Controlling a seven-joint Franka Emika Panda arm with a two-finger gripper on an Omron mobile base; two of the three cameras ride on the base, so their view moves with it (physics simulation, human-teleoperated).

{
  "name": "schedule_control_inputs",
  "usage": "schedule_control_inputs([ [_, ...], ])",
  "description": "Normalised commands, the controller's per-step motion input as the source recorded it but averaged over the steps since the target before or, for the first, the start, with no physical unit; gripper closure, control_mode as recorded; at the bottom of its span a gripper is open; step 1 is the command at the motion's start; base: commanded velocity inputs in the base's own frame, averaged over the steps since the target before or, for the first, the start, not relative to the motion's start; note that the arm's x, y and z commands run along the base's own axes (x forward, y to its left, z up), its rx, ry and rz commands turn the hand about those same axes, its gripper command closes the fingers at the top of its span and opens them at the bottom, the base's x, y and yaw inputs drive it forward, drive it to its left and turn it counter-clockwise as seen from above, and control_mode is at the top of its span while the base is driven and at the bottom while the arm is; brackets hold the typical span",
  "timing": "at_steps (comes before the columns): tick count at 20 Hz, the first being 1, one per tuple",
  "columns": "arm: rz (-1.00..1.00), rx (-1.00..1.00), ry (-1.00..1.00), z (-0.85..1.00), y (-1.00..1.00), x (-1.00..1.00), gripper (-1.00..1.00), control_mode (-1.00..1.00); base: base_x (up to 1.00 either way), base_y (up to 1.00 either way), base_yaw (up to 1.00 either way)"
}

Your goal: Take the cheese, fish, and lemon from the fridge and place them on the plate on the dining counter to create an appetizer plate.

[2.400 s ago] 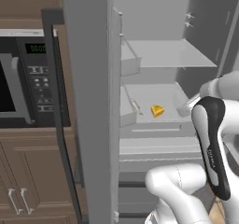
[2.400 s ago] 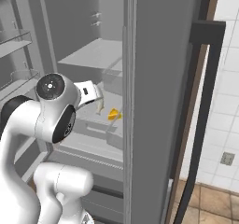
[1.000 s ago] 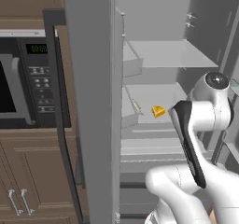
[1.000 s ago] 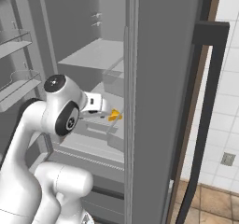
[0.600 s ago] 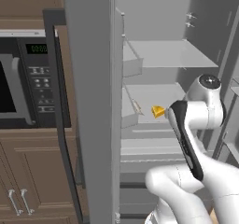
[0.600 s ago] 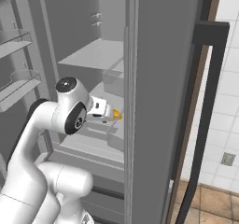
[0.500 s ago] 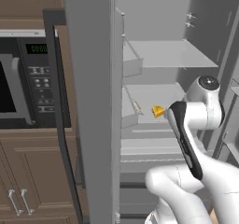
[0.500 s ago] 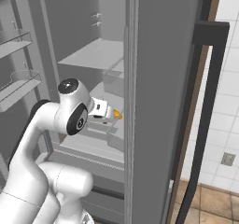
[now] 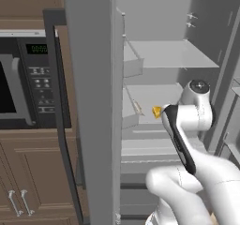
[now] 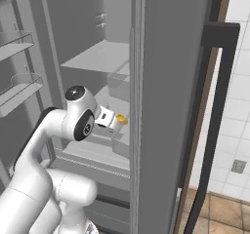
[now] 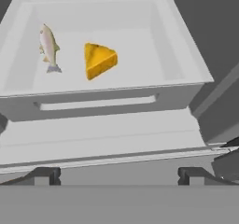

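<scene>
The task looks under way: the cheese wedge (image 11: 99,60) and the fish (image 11: 48,46) lie side by side on a fridge (image 9: 89,102) shelf, the pincer (image 11: 119,174) spread and empty, facing them.

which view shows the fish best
The hand view: the fish lies whole and unobstructed on the fridge shelf, left of the cheese. The left base view shows a thin sliver; in the right base view I cannot make it out.

Matt grey fridge (image 11: 112,13), silvery fish (image 11: 48,46)
</scene>
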Motion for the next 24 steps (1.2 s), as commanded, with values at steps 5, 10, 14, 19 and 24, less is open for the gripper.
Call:
schedule_control_inputs([
  [5,-0.17,0.10,0.01,-0.18,0.07,0.31,-1.00,-1.00,0.00,0.00,0.00],
  [10,-0.05,0.13,0.02,-0.23,0.00,0.41,-1.00,-1.00,0.00,0.00,0.00],
  [14,-0.02,0.07,0.00,-0.31,0.00,0.40,-1.00,-1.00,0.00,0.00,0.00],
  [19,-0.02,0.00,0.00,-0.22,0.02,0.45,-1.00,-1.00,0.00,0.00,0.00],
  [24,-0.02,0.00,0.00,-0.12,0.02,0.60,-1.00,-1.00,0.00,0.00,0.00],
])
